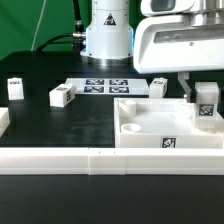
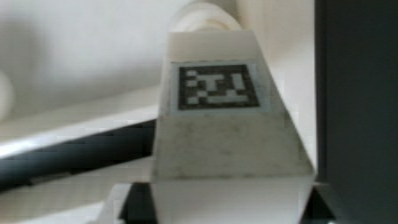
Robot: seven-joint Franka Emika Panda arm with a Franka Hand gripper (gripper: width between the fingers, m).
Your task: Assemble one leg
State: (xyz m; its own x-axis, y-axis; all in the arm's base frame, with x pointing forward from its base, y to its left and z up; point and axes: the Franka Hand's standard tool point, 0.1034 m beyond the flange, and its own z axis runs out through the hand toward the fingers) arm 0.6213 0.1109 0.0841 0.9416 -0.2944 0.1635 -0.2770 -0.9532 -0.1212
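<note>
My gripper is shut on a leg, a small white block with a black-and-white tag, held upright over the right corner of the large white tray-like part. In the wrist view the leg fills the middle, tag facing the camera, its far end over a round corner hole in the tray. The dark fingers flank its upper end. Three more legs lie on the black table: one at the far left, one left of centre, one behind the tray.
The marker board lies flat behind the tray, in front of the robot base. A long white rail runs along the front edge. A white block sits at the left end.
</note>
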